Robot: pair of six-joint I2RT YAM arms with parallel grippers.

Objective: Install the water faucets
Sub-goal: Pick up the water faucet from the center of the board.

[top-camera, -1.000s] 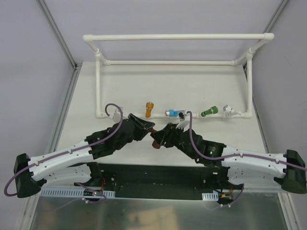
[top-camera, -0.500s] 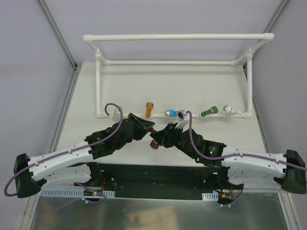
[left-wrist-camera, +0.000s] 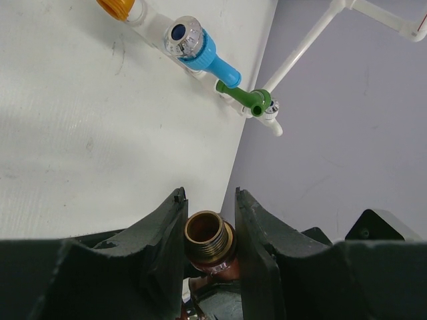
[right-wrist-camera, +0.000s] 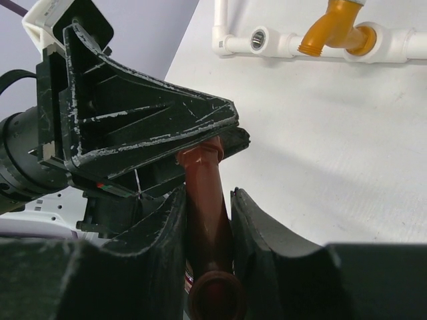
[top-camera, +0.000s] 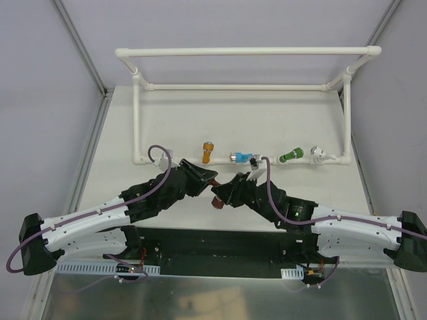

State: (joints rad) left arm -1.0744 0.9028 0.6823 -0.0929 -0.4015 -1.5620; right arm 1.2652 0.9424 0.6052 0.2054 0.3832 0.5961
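A white table (top-camera: pixel 200 120) with a faintly scuffed top stands between plain, pale lilac-grey walls (top-camera: pixel 40 100). A slim metal left strut (top-camera: pixel 81 47) and a right strut (top-camera: pixel 389 17) slant up and away from its far corners. Along the near edge runs a black strip (top-camera: pixel 220 243), and nearer still lies a shiny metal sheet (top-camera: pixel 220 300) with dull reflections; the light is soft and even, throwing only faint shadows on the table

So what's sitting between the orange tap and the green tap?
The blue tap sits between them, in the same row. The top view shows it.
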